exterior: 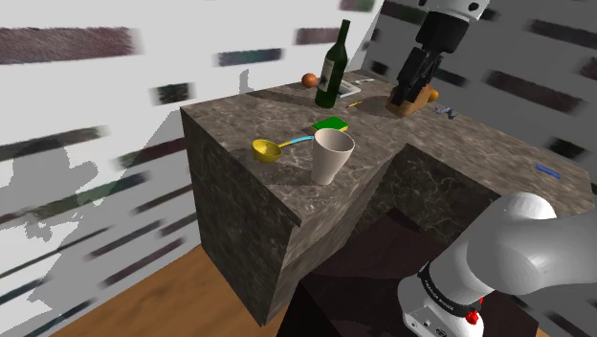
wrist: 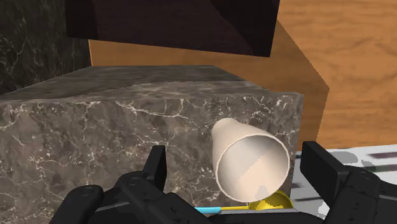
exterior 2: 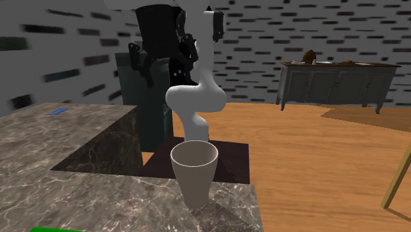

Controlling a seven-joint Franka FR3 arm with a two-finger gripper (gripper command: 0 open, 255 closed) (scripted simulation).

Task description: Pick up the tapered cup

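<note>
The tapered cup is off-white and stands upright, mouth up, near the front corner of the dark marble counter. It rises close to the camera in the second exterior view. My black gripper hangs over the far part of the counter, well behind the cup and apart from it. In the wrist view the gripper is open, its fingers standing wide apart. The cup shows between them but farther off, untouched.
A dark green bottle, an orange ball, a green block and a yellow scoop with a blue handle lie behind the cup. A brown object sits under the gripper. The counter edge drops to a wooden floor.
</note>
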